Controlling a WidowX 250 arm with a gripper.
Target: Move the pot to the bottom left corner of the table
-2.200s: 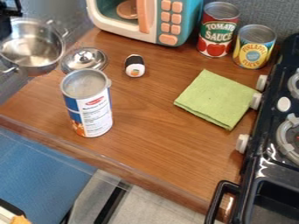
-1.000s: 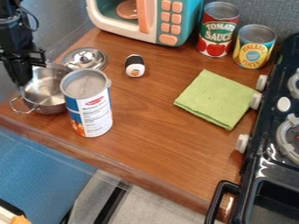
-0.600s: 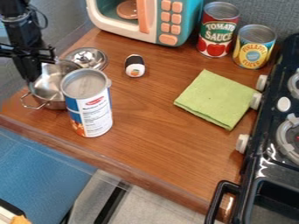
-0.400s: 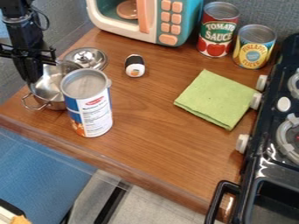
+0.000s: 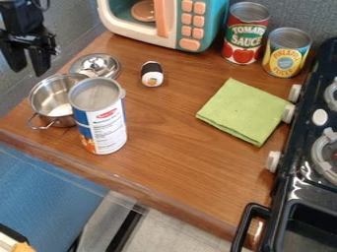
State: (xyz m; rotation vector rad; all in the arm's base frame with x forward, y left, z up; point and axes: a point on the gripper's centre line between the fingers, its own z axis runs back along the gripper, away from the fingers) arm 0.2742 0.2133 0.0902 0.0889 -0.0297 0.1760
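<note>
With our gripper [image 5: 27, 58] spread and empty, we see the pot [image 5: 47, 98] below and slightly right of it, near the bottom left corner of the table [image 5: 178, 147], so lifting clear seems our next move.

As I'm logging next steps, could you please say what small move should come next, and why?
Probably draw the gripper up and away: it is open and free of the pot, which already stands by the table's left corner.
</note>
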